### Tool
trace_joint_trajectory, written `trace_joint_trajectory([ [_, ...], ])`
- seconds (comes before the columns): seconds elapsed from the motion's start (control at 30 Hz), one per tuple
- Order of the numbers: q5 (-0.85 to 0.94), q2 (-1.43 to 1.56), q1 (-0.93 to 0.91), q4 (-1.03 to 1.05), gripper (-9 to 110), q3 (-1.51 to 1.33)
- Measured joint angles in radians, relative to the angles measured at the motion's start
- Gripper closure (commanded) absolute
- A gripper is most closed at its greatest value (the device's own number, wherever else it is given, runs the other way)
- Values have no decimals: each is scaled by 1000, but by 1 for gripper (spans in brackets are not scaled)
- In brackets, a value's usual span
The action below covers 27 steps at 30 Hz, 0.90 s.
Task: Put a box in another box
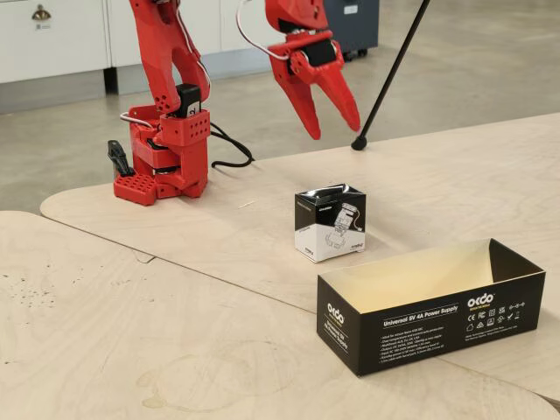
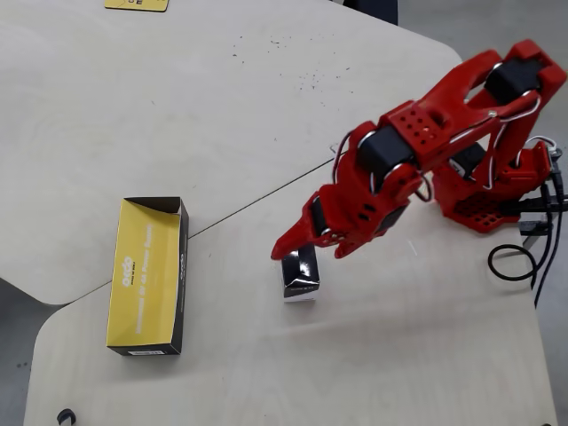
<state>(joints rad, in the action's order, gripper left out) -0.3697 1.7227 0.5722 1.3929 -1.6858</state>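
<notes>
Hovering open and empty, the hand [image 1: 337, 124] hangs above the box [image 1: 330, 222].

Upper arm [image 1: 162, 44] cut by top edge in fixed view. Small print on long black box [image 1: 411, 337] below "Universal 5V 4A Power Supply" too small to read. In overhead view, small box [image 2: 300, 273] pt. hidden under gripper [image 2: 306, 241]; yellow label [image 2: 136, 4] beyond long box cut by top edge.

You are looking at two boxes sitting on the table [image 1: 175, 289]: one small cube box [image 1: 330, 222] and one long open black box [image 1: 430, 304]. One red arm [image 2: 426, 142] is standing there, carrying one gripper [image 1: 331, 121]. One black pole [image 1: 390, 70] is leaning in.
</notes>
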Motion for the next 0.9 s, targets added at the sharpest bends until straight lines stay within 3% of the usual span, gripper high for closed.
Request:
trace_joint_trajectory([
  [0.53,89,-259,-48,-198,63,-52],
  [0.9,179,-285,-80,-311,86,-114],
])
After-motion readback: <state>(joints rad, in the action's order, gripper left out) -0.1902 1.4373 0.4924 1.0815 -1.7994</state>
